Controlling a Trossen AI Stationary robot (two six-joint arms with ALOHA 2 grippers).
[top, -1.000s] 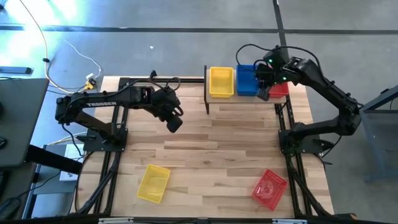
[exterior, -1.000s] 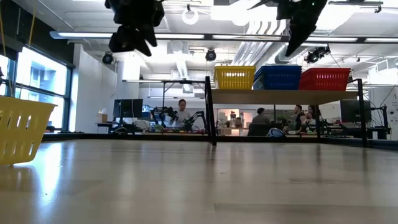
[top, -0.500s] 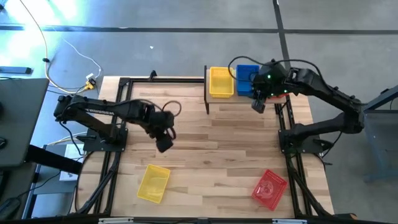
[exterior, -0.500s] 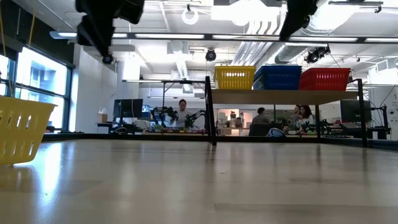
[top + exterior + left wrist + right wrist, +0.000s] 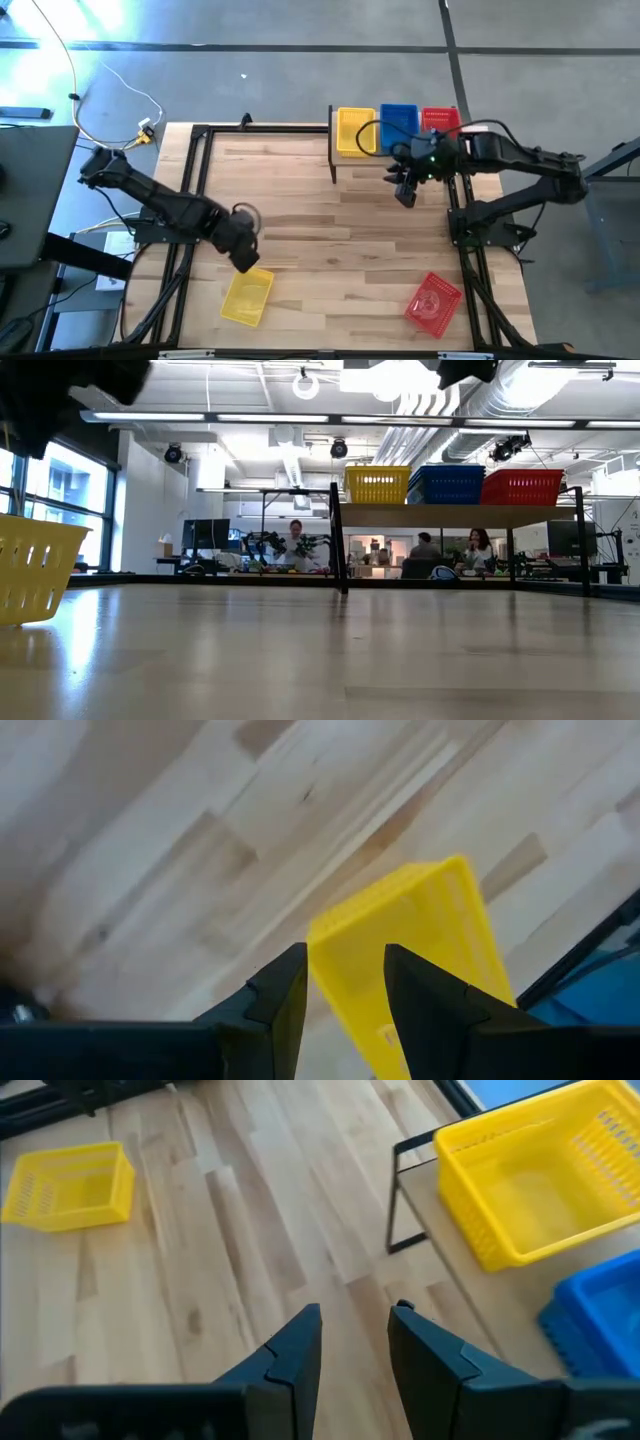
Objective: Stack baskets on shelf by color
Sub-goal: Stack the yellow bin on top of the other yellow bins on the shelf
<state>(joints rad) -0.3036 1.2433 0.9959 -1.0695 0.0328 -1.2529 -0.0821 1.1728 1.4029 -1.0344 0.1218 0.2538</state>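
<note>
- Butcher-block tabletop [image 5: 330, 240] runs pale and planked between the two black frames, with an open office visible past its far edge in the low view, where people [image 5: 478, 548] sit at desks.
- Nearest the front edge, a loose yellow basket [image 5: 247, 295] lies on the left side of the wood, and a red basket [image 5: 433, 303] lies tilted on the right side, the two well apart.
- Just behind the yellow one hangs the left gripper [image 5: 243, 256], right at that basket's far rim from above; in its wrist view its fingers [image 5: 285, 995] stand a small way apart with nothing between them, and the basket's corner shows through the gap.
- Farther back on the right, the right gripper [image 5: 405, 190] hovers over bare wood just in front of the shelf, holding nothing; its fingers [image 5: 300, 1350] are parted by a narrow gap.
- At the far edge stands the shelf [image 5: 455, 514], a light plank on thin black legs.
- On it sit a yellow stack [image 5: 378, 484], a blue stack [image 5: 446, 484] and a red stack [image 5: 521, 487] side by side, left to right; I cannot tell how many baskets are in each.
</note>
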